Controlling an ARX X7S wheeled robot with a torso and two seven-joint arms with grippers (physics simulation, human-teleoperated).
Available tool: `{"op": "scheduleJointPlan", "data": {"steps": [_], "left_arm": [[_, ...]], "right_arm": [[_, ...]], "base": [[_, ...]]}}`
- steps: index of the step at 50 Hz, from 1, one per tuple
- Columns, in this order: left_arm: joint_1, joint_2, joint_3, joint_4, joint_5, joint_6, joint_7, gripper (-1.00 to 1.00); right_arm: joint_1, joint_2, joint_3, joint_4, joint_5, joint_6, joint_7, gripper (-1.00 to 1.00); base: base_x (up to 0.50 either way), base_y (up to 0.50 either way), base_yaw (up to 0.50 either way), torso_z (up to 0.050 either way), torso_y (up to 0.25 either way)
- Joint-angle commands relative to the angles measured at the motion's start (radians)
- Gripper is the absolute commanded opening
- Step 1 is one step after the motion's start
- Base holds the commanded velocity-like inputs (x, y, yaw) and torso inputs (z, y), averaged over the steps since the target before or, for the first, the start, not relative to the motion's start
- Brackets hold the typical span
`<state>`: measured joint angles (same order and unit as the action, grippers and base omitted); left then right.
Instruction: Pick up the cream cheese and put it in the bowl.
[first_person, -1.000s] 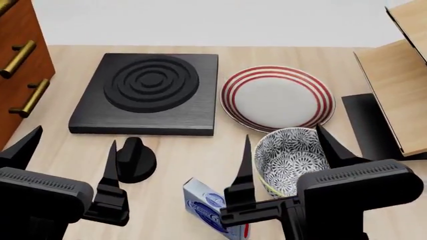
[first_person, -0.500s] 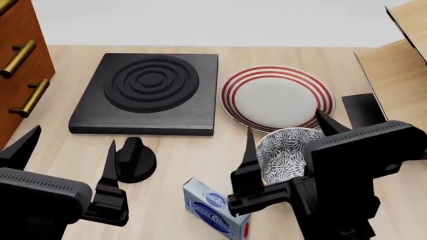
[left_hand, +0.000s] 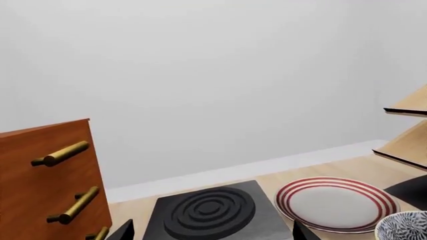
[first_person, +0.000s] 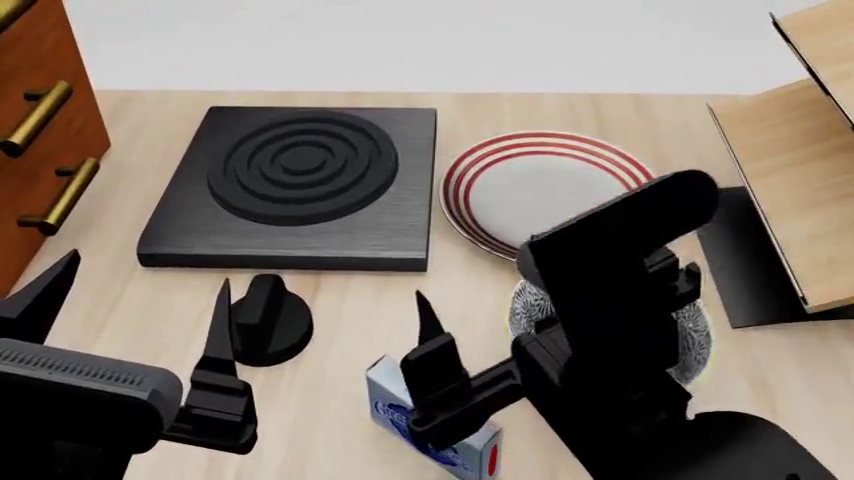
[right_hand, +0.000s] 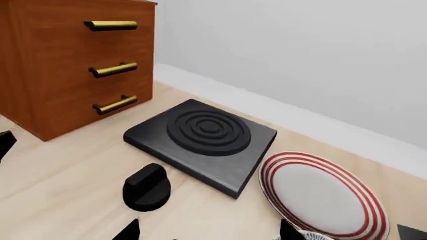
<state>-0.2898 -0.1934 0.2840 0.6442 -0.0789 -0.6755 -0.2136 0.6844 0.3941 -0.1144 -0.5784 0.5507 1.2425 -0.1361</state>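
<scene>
Nearest you, the cream cheese (first_person: 400, 410) lies flat on the worktop (first_person: 360, 310), its long axis running diagonally, red end toward you. Your right tool (first_person: 487, 375) hangs right over it, its fingers spread apart. Your left tool (first_person: 127, 330) is spread apart, holding nothing. Just right of the box, behind your arm, sits the bowl (first_person: 694, 340), with the red-striped plate (first_person: 534, 190) beyond

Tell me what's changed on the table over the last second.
The right arm swung left and turned, so it now covers most of the bowl, and its gripper sits over the cream cheese. Nothing was grasped or released. The cream cheese, bowl, plate, black slab, knob and left gripper stayed put.
</scene>
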Motion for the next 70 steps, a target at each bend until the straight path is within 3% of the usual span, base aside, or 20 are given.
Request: {"op": "scheduleJointPlan", "data": {"steps": [1,33,70], "left_arm": [[-0.001,-0.004,0.004,-0.001,-0.004,0.003,-0.008,1.00],[-0.002,-0.016,0.025,-0.003,-0.015,0.007,-0.027,1.00],[-0.032,-0.018,0.052,-0.081,-0.029,0.036,-0.036,1.00]], "right_arm": [[0.123,0.006,-0.062,0.081,0.050,0.126,-0.045,1.00],[0.280,0.008,-0.273,0.371,0.021,0.146,-0.116,1.00],[0.370,-0.063,-0.479,0.852,-0.088,-0.116,-0.260,1.00]], "base": [[0.00,0.00,0.00,0.000,0.000],[0.00,0.00,0.00,0.000,0.000],[0.00,0.00,0.00,0.000,0.000]]}}
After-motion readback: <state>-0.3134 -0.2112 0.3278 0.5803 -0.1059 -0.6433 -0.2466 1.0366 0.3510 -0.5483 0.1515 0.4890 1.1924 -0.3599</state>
